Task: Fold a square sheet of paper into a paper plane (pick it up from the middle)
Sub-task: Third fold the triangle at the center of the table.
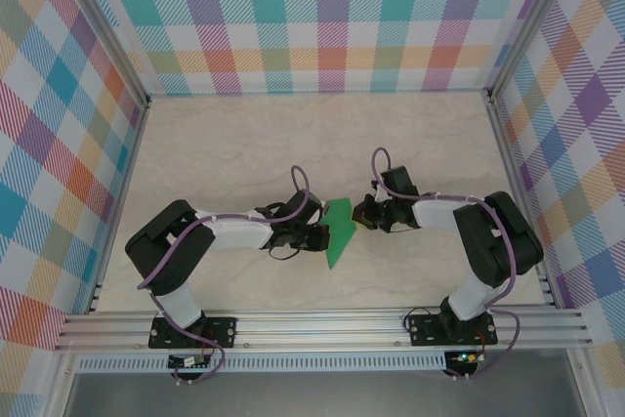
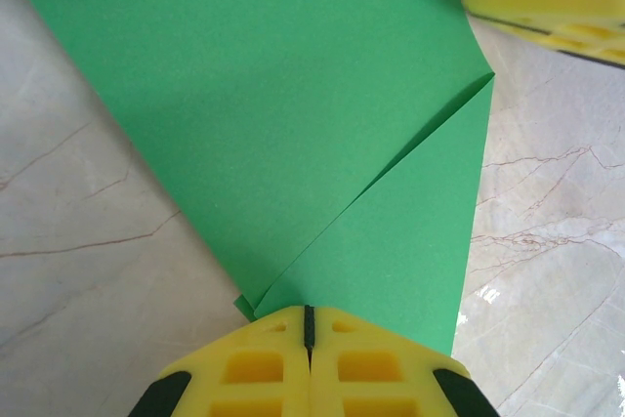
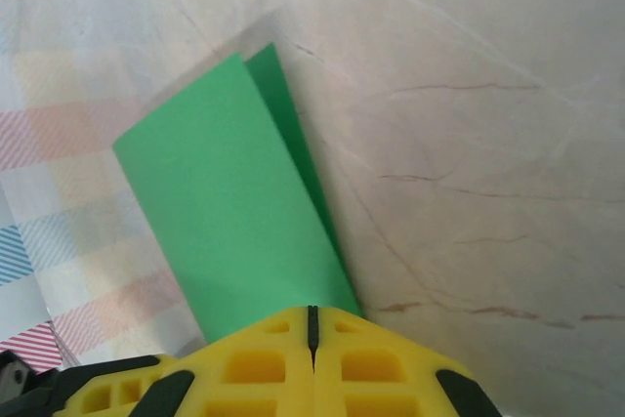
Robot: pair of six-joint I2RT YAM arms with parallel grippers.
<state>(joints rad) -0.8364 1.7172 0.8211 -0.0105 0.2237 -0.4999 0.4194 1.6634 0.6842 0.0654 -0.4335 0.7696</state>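
Working outward from the aluminium rail (image 1: 322, 324) at the near edge, we enter the following.

Item 1, left gripper (image 1: 314, 238): jaws closed tight, yellow tips meeting on the left edge of the sheet. We cannot tell whether paper is nipped between them or merely pressed beneath.

Item 2, square sheet of paper (image 1: 339, 232): green, part folded, mid-table (image 1: 244, 144) between the two grippers. The left wrist view shows one diagonal flap laid over the main panel, its crease running from beside the jaws to the right-hand edge. The right wrist view shows two layers, the upper not quite covering the lower.

Item 3, right gripper (image 1: 368, 214): jaws likewise closed, tips at the sheet's right side. Whether they hold or press, we again cannot tell.

Item 4, plaid walls (image 1: 322, 17): beyond, well apart from the work.

Step in hand, in our judgement: setting a nose fold, early in the plane. To do it well, we would pin the corner with one set of tips so the sheet cannot slide on the smooth top. We would then square the flap's edge to the centre line and run closed tips along the crease from the point outward, pressing rather than dragging.
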